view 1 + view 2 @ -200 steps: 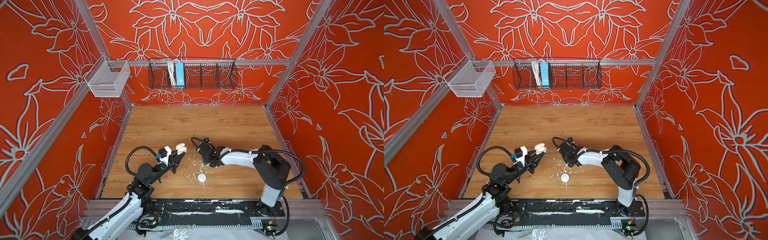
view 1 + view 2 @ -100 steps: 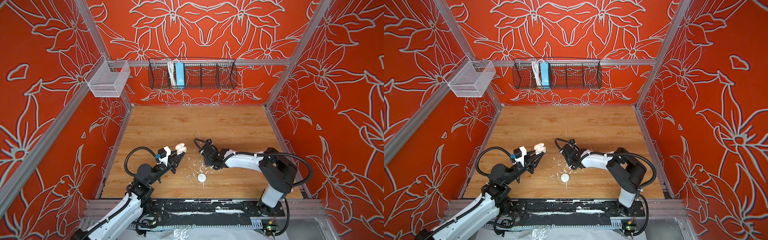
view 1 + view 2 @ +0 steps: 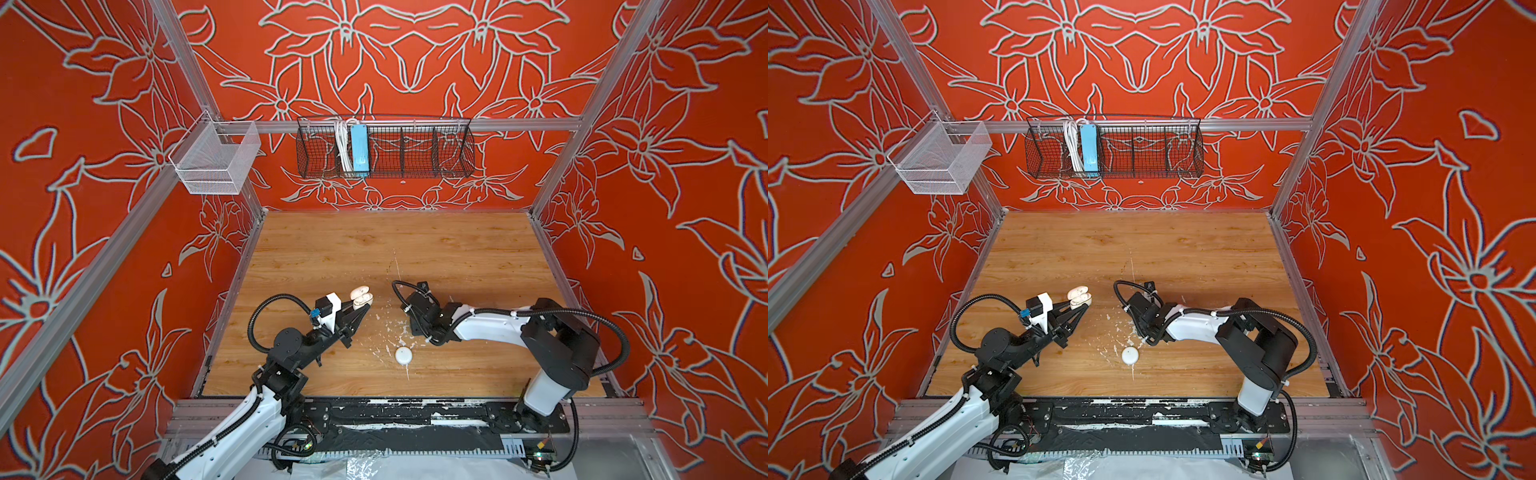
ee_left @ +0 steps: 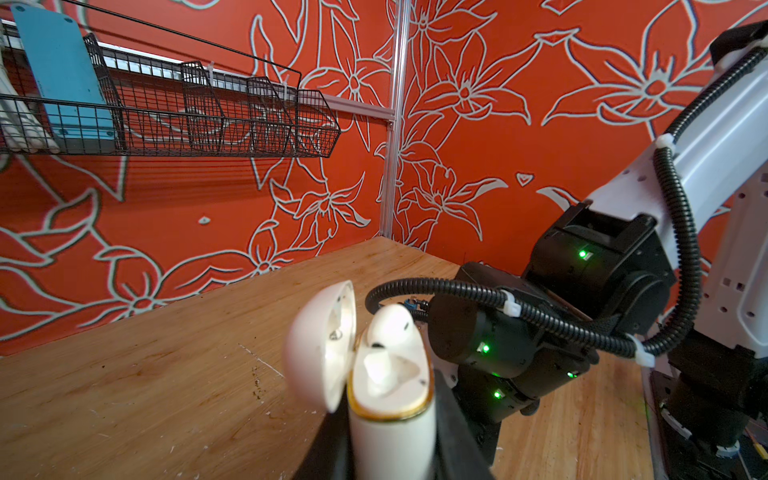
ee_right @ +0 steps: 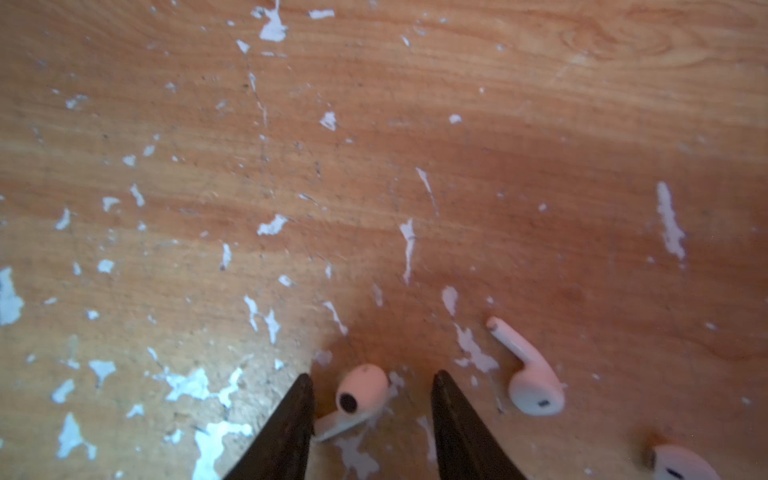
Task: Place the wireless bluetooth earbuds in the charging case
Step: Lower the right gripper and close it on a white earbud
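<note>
While the round white case (image 3: 403, 355) lies shut on the wooden table (image 3: 332, 257) in both top views, among white paint flecks (image 3: 388, 347) near the front edge, the left gripper (image 3: 360, 308) holds an open cream case (image 3: 360, 295) above the board, well apart from it.

Seen from the left wrist, that claw is clenched on the cream case's body, with the lid (image 4: 322, 345) swung back. A seated earbud (image 4: 390, 328) stands in one well, its head proud of the gold rim (image 4: 390, 411). Whether the other well is filled I cannot tell.

Seen from the right wrist, the right gripper (image 5: 372, 376) is released, its jaws apart low over the table and straddling a loose earbud (image 5: 362, 391), seemingly without pinching it. A second earbud (image 5: 534, 382) lies just beside, outside the jaws, and a third earbud (image 5: 681, 463) shows at the edge of view.

By my reading, the cream case is the one being filled. One bud is in and the next is about to be grasped; carrying, seating and closing the lid are left. The round white case looks untouched.
</note>
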